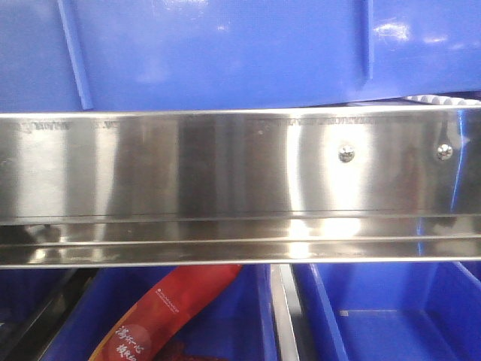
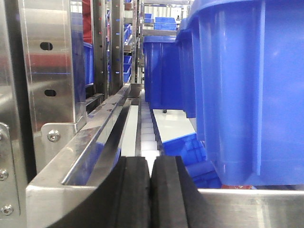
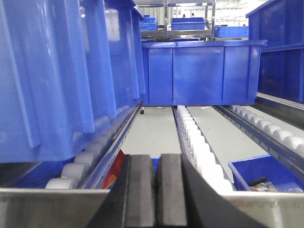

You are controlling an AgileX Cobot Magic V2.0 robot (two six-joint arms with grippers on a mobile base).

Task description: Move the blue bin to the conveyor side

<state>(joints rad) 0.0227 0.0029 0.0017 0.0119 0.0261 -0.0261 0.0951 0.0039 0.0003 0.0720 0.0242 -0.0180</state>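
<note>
Left gripper has its pads pinched together on nothing; same for the right gripper; they flank the bin, probably so the arms can squeeze its walls instead of pinching the rim; bin sits on the rollers behind the steel rail; long axis looks to run away down the lanes; no conveyor in sight.

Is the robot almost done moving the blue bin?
Not yet; nothing looks done. The blue bin sits on the rollers. In hand: nothing; the left gripper and right gripper are shut and empty near it. Left: grasp it and carry it to the conveyor, which no view shows.
</note>
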